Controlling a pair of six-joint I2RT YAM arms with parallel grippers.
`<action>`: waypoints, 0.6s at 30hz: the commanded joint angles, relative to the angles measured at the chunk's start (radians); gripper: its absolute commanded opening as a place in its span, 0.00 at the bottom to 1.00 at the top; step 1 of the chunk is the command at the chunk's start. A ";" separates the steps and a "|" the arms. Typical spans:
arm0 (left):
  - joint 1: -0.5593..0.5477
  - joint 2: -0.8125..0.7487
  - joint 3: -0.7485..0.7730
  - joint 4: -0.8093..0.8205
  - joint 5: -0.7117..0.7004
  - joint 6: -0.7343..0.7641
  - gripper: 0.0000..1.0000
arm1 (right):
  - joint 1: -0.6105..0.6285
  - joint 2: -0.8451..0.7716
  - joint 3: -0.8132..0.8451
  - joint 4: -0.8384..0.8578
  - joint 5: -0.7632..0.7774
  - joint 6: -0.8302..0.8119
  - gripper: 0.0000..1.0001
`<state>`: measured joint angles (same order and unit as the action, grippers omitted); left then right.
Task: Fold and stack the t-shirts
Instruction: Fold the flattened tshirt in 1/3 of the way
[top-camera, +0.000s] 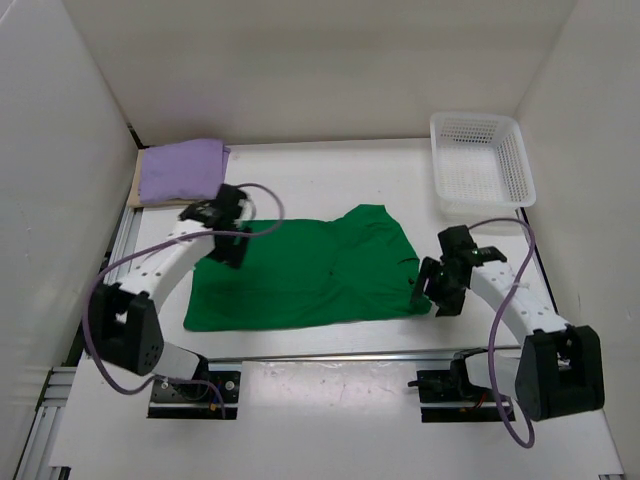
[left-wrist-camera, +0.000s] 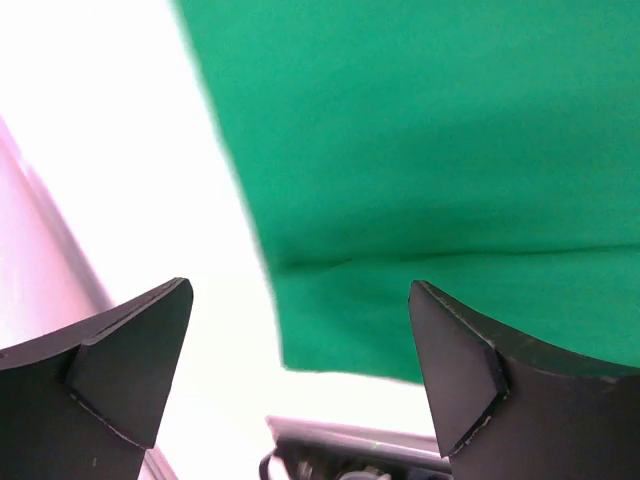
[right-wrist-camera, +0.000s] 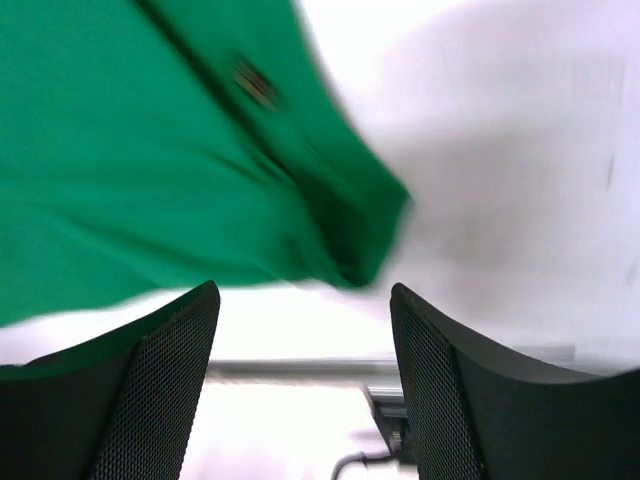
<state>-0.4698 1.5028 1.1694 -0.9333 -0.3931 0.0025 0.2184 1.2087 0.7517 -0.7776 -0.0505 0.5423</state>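
Note:
A green t-shirt (top-camera: 310, 270) lies spread and partly folded in the middle of the table. A folded purple t-shirt (top-camera: 181, 170) lies at the back left. My left gripper (top-camera: 222, 243) is open and empty above the green shirt's left edge (left-wrist-camera: 420, 170), with nothing between the fingers (left-wrist-camera: 130, 360). My right gripper (top-camera: 432, 288) is open and empty just right of the shirt's right corner (right-wrist-camera: 350, 230); that corner lies beyond the fingertips (right-wrist-camera: 440, 360).
A white plastic basket (top-camera: 480, 160) stands at the back right. The purple shirt rests on a tan board (top-camera: 134, 190). White walls enclose the table on three sides. A metal rail (top-camera: 330, 355) runs along the near edge.

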 joint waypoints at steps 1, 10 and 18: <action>0.190 -0.094 -0.149 -0.087 0.020 -0.002 1.00 | 0.015 -0.081 -0.072 -0.035 0.018 0.087 0.73; 0.499 -0.204 -0.450 -0.041 0.080 -0.002 1.00 | 0.038 -0.066 -0.178 0.069 0.055 0.180 0.66; 0.533 -0.115 -0.464 0.041 0.112 -0.002 1.00 | 0.016 0.078 -0.114 0.141 0.110 0.200 0.54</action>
<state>0.0570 1.3800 0.6903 -0.9512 -0.3172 0.0006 0.2417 1.2633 0.6064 -0.6998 0.0116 0.7242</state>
